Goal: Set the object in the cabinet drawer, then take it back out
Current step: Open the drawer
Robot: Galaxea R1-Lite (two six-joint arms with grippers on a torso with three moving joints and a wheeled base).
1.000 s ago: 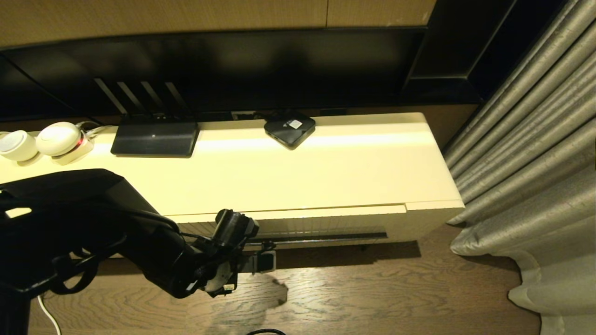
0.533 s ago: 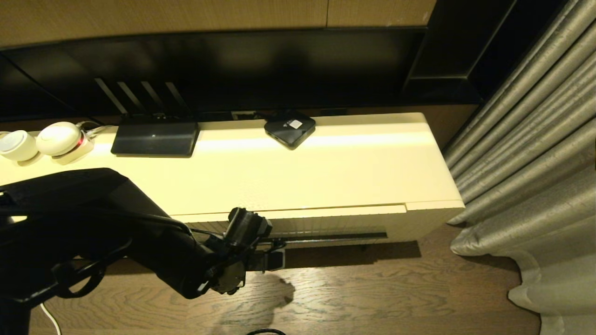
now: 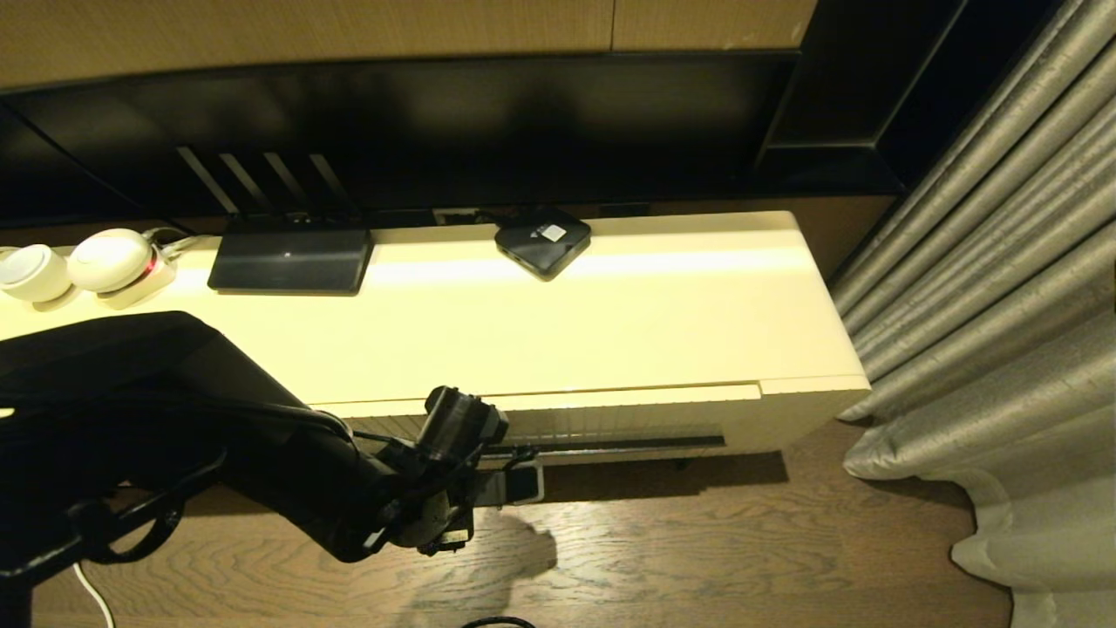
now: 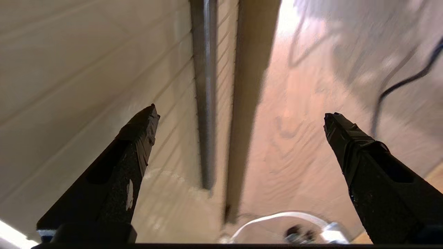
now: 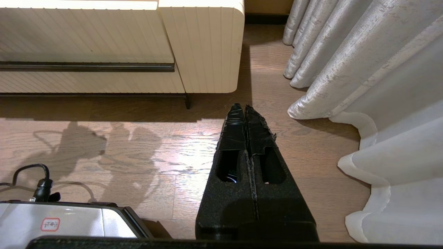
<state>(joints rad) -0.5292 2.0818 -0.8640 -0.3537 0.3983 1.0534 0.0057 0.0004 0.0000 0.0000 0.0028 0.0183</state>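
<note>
The object is out of view. The cabinet drawer [image 3: 610, 423] is a cream, finely ribbed front below the cabinet top, with a long dark handle slot [image 3: 610, 443] along its lower edge, and it looks closed. My left gripper [image 3: 521, 469] hovers low in front of the slot's left part, above the floor. In the left wrist view the left gripper [image 4: 240, 114] is open and empty, the drawer front [image 4: 86, 69] and slot [image 4: 204, 86] lying by one finger. My right gripper [image 5: 245, 108] hangs parked over the floor, shut on nothing, facing the drawer [image 5: 86, 34].
On the cabinet top sit a black router [image 3: 290, 259], a small black box [image 3: 542, 240] and two white round devices [image 3: 109, 259], under a dark TV [image 3: 392, 131]. Grey curtains [image 3: 1003, 305] hang on the right. My own base [image 5: 69, 221] and a cable lie on the wood floor.
My left arm has carried its open gripper to the right along the drawer front, nearer the handle slot. The right arm has stayed still.
</note>
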